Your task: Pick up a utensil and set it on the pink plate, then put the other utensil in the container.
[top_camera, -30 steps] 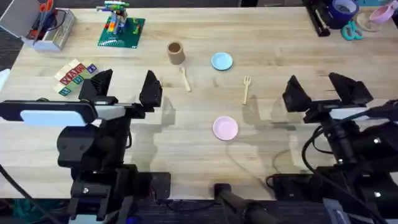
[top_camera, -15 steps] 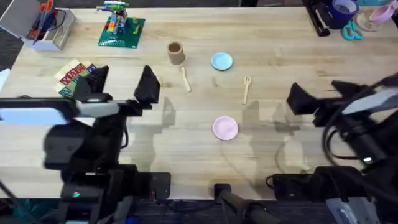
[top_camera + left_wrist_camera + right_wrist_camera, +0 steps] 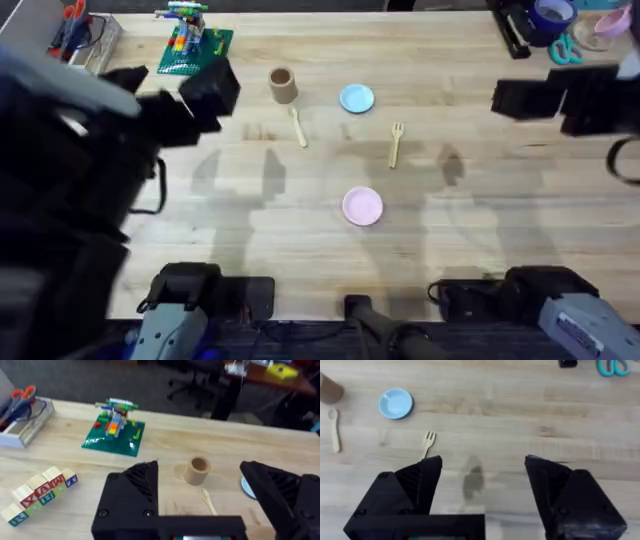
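The left gripper hangs above the pale, grainy wooden table with its two blocky matte-black fingers spread wide apart and nothing between them; through that gap the left wrist view frames the container, a short brown cylinder with a wood-like look and an open round mouth, and just nearer the gripper than the cup the spoon, light wood with a slim handle. The right gripper is likewise parted and empty, its wedge-shaped black fingers held over bare tabletop. Ahead of its left finger lies the fork, a small light wooden piece with short tines and a thin handle, flat on the table; farther out sits a smooth round light blue plate, and beyond that to the side the spoon and the edge of the brown cup. In the overhead view the pink plate, small, round and pale, lies empty on the table between the two arms, nearer their bases than the fork and the spoon, both apart from it.
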Tool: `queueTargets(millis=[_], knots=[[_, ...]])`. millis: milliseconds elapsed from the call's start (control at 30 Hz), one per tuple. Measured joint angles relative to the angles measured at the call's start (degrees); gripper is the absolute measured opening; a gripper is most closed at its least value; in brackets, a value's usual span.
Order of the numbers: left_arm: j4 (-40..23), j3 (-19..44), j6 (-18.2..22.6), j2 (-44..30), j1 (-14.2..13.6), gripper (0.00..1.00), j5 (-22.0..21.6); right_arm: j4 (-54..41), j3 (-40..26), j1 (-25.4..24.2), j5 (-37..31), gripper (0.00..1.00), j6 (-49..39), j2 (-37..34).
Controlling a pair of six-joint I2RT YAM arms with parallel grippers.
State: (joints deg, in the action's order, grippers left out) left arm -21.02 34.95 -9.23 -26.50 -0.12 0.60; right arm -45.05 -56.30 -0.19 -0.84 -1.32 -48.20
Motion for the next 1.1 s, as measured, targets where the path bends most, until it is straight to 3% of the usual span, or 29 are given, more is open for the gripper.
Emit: queueTargets(millis=[133, 367, 633, 833, 1100], knots=[[-6.88, 8.8, -0.2, -7.09, 0.0, 0.991, 0.24, -7.47, -8.95, 0.0, 0.0, 0.996, 0.0, -7.33], [-17.94, 22.07, -0.24, -19.25, 0.0, 0.992, 3.32, -16.16, -18.78, 0.0, 0.0, 0.996, 0.0, -14.82], [-29.29, 34.0, -0.24, -33.32, 0.0, 0.993, 5.84, -18.67, -21.24, 0.0, 0.0, 0.996, 0.0, -16.16], [-30.66, 37.97, -0.24, -39.67, 0.0, 0.992, 7.68, -18.96, -21.24, 0.0, 0.0, 0.996, 0.0, -16.16], [-30.64, 38.09, -0.22, -40.22, 0.0, 0.992, 8.44, -17.95, -21.24, 0.0, 2.51, 0.995, 0.0, -16.16]])
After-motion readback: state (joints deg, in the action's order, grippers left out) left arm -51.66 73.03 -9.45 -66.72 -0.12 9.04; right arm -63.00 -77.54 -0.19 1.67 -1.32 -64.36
